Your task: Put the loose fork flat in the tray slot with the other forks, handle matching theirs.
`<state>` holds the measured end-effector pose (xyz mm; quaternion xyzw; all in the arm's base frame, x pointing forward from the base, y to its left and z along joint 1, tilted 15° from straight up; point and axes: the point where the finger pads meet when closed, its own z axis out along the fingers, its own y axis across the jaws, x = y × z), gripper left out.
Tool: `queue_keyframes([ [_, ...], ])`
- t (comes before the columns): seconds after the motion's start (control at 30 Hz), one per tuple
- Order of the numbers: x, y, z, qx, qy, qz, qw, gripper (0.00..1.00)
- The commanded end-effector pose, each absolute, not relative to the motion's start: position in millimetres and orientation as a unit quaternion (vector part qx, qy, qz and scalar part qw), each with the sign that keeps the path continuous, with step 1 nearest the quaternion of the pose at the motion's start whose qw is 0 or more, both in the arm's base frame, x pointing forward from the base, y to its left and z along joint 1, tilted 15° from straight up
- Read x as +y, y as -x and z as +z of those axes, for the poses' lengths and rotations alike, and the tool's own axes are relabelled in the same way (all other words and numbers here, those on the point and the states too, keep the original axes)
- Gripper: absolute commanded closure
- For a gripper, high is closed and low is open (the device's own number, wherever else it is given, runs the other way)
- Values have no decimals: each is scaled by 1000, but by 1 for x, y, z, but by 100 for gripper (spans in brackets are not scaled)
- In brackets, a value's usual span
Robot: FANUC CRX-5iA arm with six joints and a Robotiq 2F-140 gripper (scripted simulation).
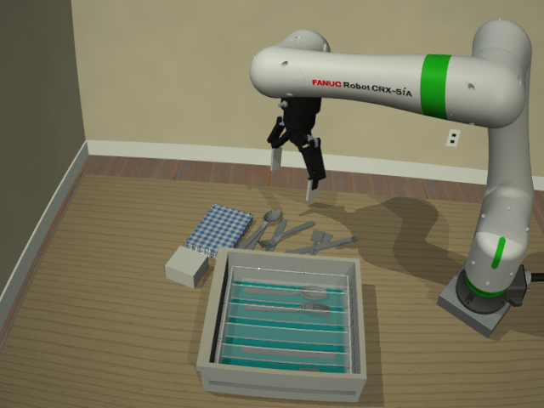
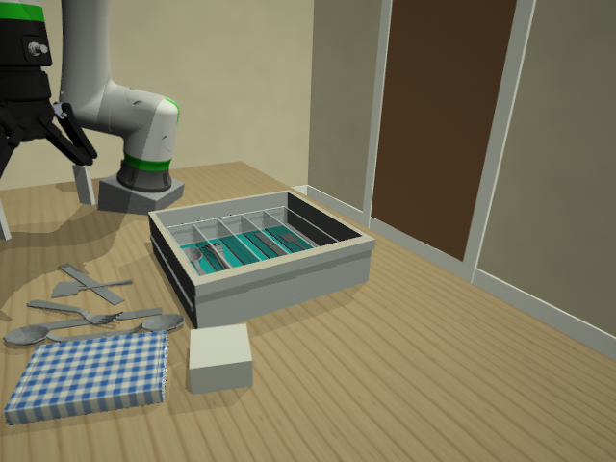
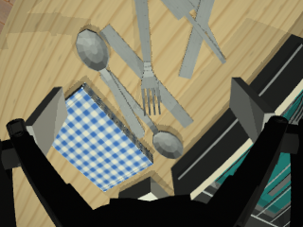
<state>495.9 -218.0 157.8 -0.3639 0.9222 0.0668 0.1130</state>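
The loose fork (image 1: 284,233) lies on the wooden counter behind the tray, in a pile of cutlery, its tines toward the checked cloth. It also shows in the exterior view (image 2: 74,310) and in the wrist view (image 3: 147,57). The tray (image 1: 283,320) has several teal slots; the forks (image 1: 287,306) lie in the second slot from the far side, also visible in the exterior view (image 2: 216,253). A spoon (image 1: 298,291) lies in the slot beside them. My gripper (image 1: 293,175) is open and empty, high above the cutlery pile, fingers either side of the fork in the wrist view (image 3: 151,113).
Two spoons (image 3: 94,47) (image 3: 167,144) lie next to the loose fork, a knife partly under it. Another knife (image 3: 203,26) and a spatula (image 3: 184,0) lie crossed nearby. A blue checked cloth (image 1: 219,230) and a white box (image 1: 186,265) sit left of the tray.
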Motion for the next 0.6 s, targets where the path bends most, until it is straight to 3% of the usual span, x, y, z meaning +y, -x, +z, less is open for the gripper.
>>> queue_keyframes([
  [0.0, -218, -496, 156, 939, 319, 72, 110, 0],
  [0.57, -220, -495, 126, 987, -76, 116, 76, 0],
])
